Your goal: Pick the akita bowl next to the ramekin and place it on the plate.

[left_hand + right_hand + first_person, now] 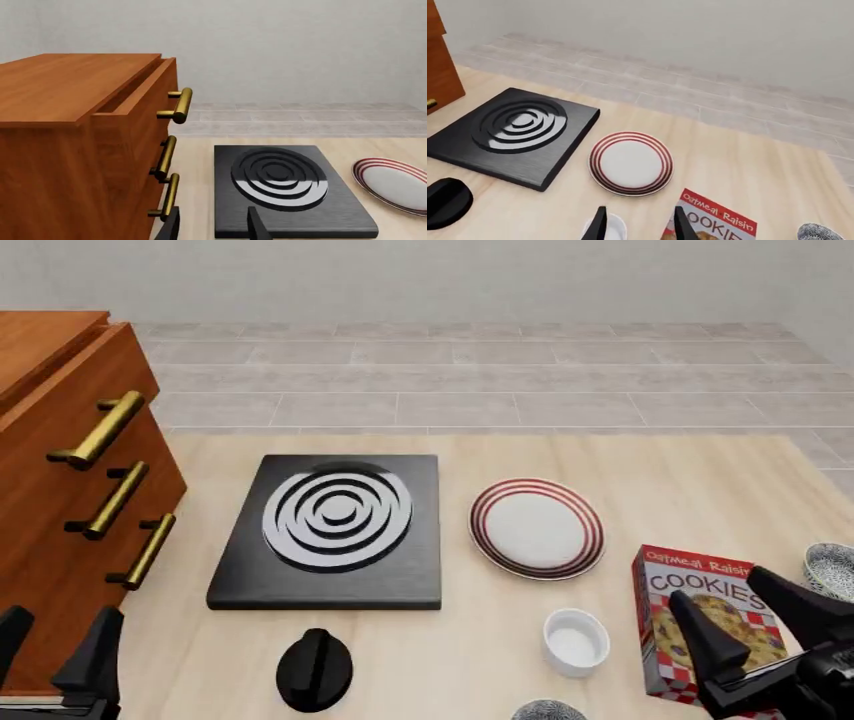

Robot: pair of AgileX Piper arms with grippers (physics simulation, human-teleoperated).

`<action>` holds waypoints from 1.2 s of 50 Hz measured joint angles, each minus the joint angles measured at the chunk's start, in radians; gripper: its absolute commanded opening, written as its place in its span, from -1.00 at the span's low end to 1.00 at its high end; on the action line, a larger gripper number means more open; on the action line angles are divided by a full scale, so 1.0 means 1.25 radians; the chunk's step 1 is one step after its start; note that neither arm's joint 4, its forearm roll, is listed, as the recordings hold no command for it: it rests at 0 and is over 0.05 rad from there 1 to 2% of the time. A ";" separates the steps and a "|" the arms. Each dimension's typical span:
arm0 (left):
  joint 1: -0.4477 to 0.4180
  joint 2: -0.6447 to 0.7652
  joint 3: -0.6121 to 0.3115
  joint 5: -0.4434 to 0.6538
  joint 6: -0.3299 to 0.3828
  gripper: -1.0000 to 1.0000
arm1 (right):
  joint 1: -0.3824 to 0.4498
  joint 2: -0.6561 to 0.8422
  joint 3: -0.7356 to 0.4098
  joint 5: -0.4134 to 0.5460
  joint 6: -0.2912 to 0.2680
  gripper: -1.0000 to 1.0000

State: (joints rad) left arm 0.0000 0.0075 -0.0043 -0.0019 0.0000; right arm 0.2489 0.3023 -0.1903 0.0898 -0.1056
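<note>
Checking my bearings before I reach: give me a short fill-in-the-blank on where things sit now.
1. The plate has ____ stripes round its rim.
2. The ramekin sits between the cookie box and the black ____.
3. The stove lies between the plate and the wooden ____.
4. Both the left gripper and right gripper hold ____.

Missing words: red; knob; cabinet; nothing

Your left pincer [54,645] and your right pincer [761,615] are both matte black. Each ends in two flat, tapering fingers shaped like pointed wedges. The right one grows from a blocky, angular black body. No cables, screws or markings show.
</note>
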 measured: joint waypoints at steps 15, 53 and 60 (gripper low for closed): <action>0.000 0.000 0.000 0.000 0.000 1.00 | 0.043 0.021 -0.040 0.069 0.015 1.00; 0.000 0.000 0.000 0.000 0.000 1.00 | 0.165 0.104 -0.122 0.193 0.024 1.00; 0.000 0.000 0.000 0.000 0.000 1.00 | 0.181 0.118 -0.125 0.207 0.025 1.00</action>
State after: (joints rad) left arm 0.0000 0.0075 -0.0043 -0.0019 0.0000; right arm 0.4756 0.4502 -0.3469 0.3489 -0.0741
